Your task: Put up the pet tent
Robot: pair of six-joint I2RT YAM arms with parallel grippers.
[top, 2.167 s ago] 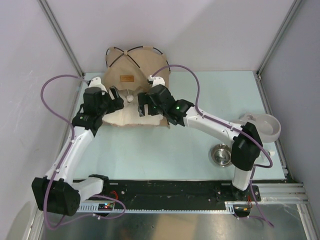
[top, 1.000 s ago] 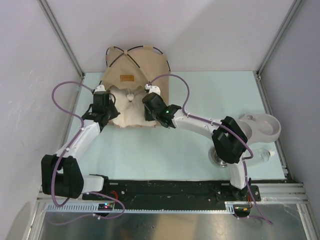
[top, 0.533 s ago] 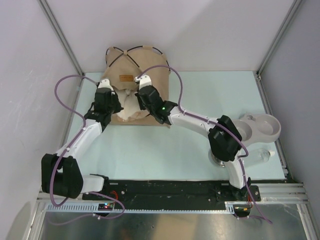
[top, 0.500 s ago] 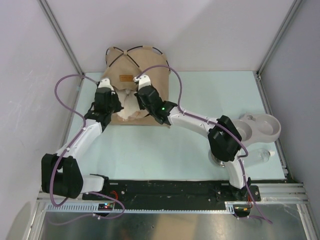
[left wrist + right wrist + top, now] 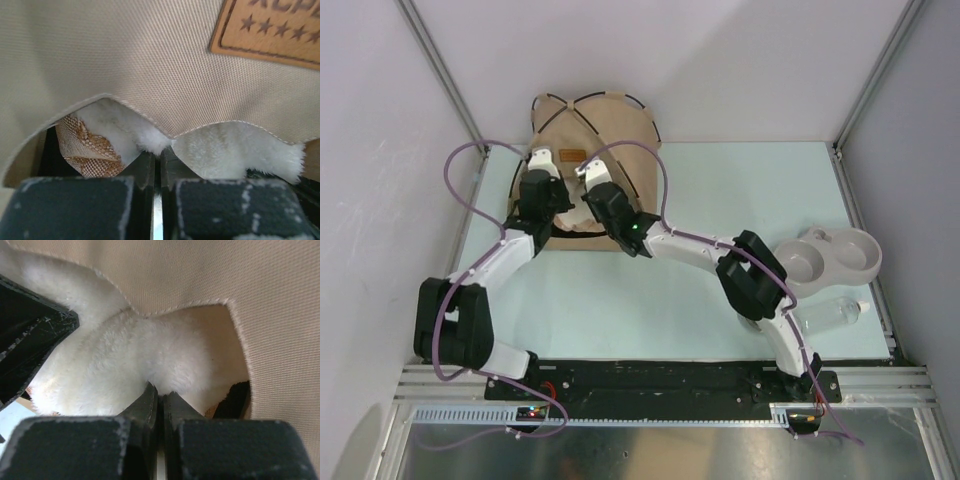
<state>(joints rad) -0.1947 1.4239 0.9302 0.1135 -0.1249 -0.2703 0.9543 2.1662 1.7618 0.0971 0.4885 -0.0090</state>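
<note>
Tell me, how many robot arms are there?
2: the left arm comes from the near left, the right arm from the near right, both reaching the pet tent.

Left arm [image 5: 485,270] and right arm [image 5: 690,245]: white links, bulky black joint housings. A purple cable [image 5: 447,176] is looped loosely off each wrist. A green LED [image 5: 633,226] is lit near the right wrist. Left finger pads [image 5: 75,210]: dark, textured, scuffed white.

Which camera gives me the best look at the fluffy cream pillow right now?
Right wrist: the pillow fills the doorway of the tent and is pinched at the tips of the right gripper. The left wrist view shows only a strip of it under the canvas edge. In the top view it is just a pale patch between the grippers.
</note>
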